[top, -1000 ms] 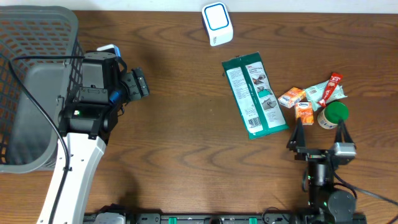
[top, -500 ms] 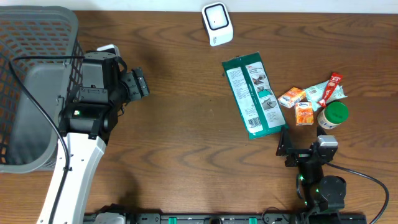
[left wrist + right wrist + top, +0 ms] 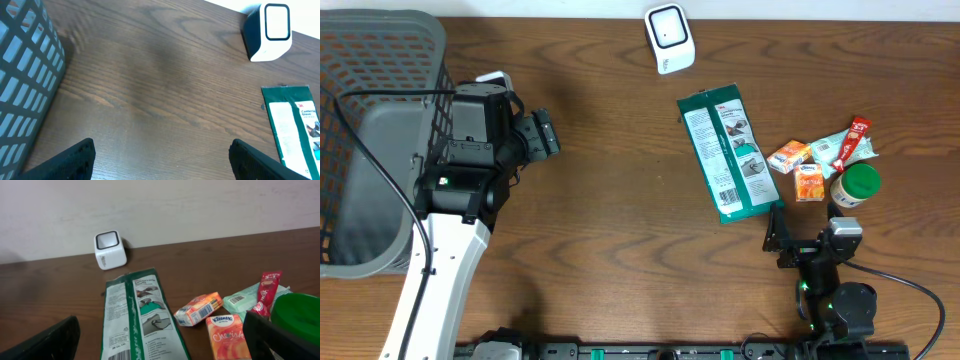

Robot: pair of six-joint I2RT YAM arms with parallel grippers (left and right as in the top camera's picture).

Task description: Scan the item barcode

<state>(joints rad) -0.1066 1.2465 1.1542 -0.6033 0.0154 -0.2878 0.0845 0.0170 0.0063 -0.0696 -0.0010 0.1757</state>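
Note:
The white barcode scanner [image 3: 668,37] stands at the table's far edge, its dark window facing up; it also shows in both wrist views [image 3: 267,30] [image 3: 110,249]. A flat green package [image 3: 730,155] [image 3: 140,315] lies printed side up, a barcode at its near end. My right gripper [image 3: 808,232] [image 3: 160,347] hovers open just in front of that end, nothing between its fingers. Over bare wood beside the basket, my left gripper [image 3: 542,135] [image 3: 160,165] is open and empty. The package's corner [image 3: 295,125] reaches into the left wrist view.
Right of the package lie an orange pack [image 3: 788,155], a Kleenex pack [image 3: 809,182], a mint-green pack [image 3: 830,150], a red stick [image 3: 855,140] and a green-lidded jar [image 3: 855,185]. A grey mesh basket [image 3: 380,60] fills the far left.
My right gripper has swung left from above the green-lidded jar toward the package's near end, then stopped. The scanner's window went from lit blue to dark. The left arm is still.

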